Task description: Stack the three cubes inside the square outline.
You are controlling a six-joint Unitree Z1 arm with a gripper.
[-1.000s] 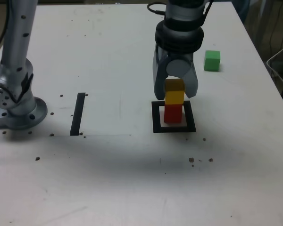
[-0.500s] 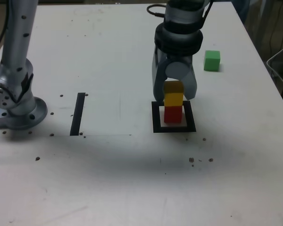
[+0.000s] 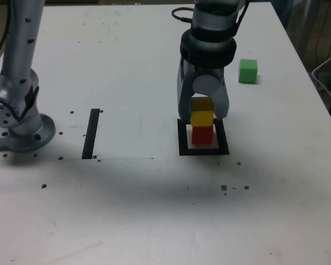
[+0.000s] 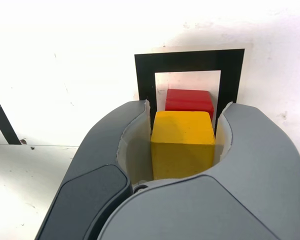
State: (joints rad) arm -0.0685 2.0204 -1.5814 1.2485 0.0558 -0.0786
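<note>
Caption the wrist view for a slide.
Gripper shut on the yellow cube, poised over the red cube inside the square outline.

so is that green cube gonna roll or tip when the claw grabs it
Probably neither. The green cube sits flat on the table on a square face, so rolling looks unlikely. Its faces look matte, and the claw holds the similar yellow cube squarely, so slipping seems unlikely.

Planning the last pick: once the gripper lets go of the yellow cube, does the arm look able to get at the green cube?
Probably yes. The green cube sits alone on bare table, right of the gripper in the exterior view, with nothing around it.
</note>
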